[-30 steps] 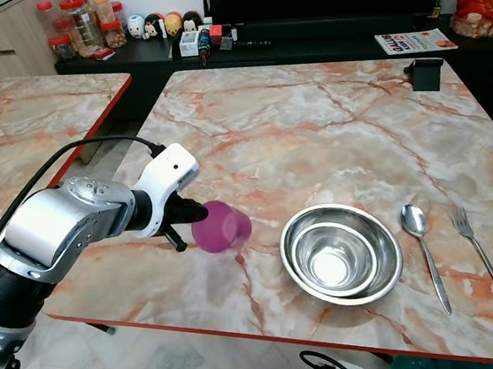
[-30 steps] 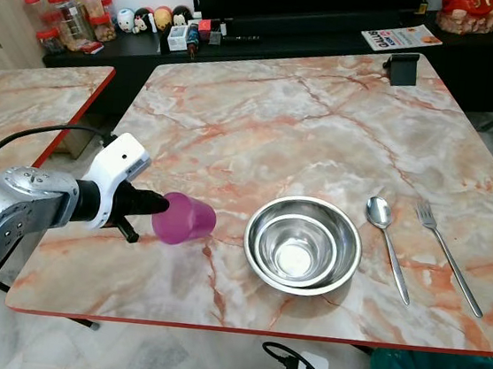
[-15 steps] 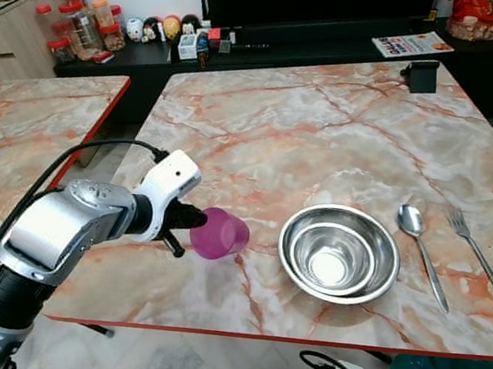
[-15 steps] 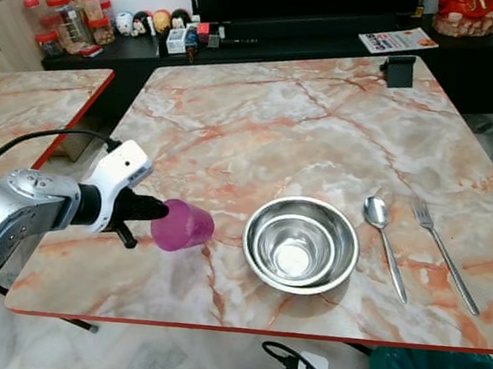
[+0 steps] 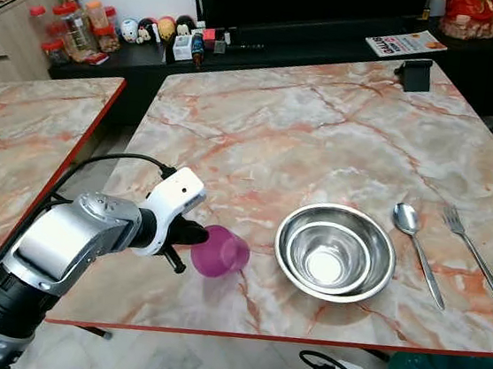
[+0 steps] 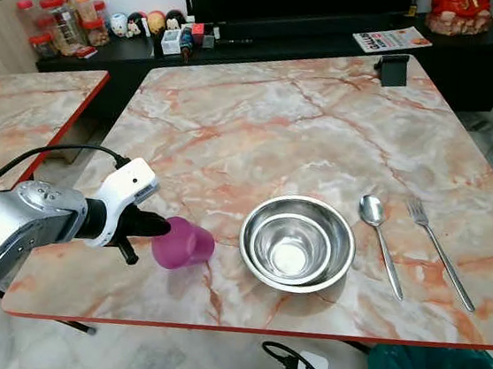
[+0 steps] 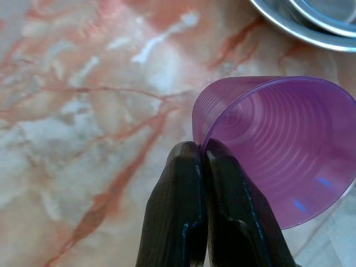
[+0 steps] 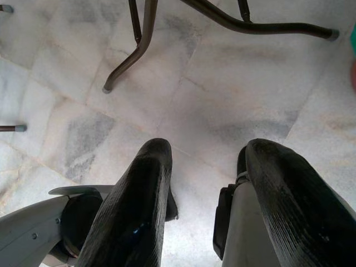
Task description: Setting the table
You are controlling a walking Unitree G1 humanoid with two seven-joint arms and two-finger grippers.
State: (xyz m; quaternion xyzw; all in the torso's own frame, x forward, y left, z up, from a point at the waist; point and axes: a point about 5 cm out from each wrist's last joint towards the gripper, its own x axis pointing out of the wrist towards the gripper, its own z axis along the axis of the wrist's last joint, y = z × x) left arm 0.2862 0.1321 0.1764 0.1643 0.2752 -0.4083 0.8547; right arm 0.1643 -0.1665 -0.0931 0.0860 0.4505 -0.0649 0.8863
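Placing the cup beside the bowl

I have the left gripper point(image 7: 201, 153) pinched tight on the rim of the purple cup point(image 5: 220, 252), one finger inside the wall and one outside; the cup hangs tipped on its side, low over the marble table point(image 5: 325, 122), mouth back toward my fingers. The steel bowls point(image 5: 335, 252) sit just beyond the cup, with the spoon point(image 5: 417, 251) and fork point(image 5: 478, 259) farther out. I judge I should roll the wrist to right the cup, settle it flat short of the bowls, then release. My right gripper point(image 8: 208, 194) hangs idle, fingers apart, over the floor.
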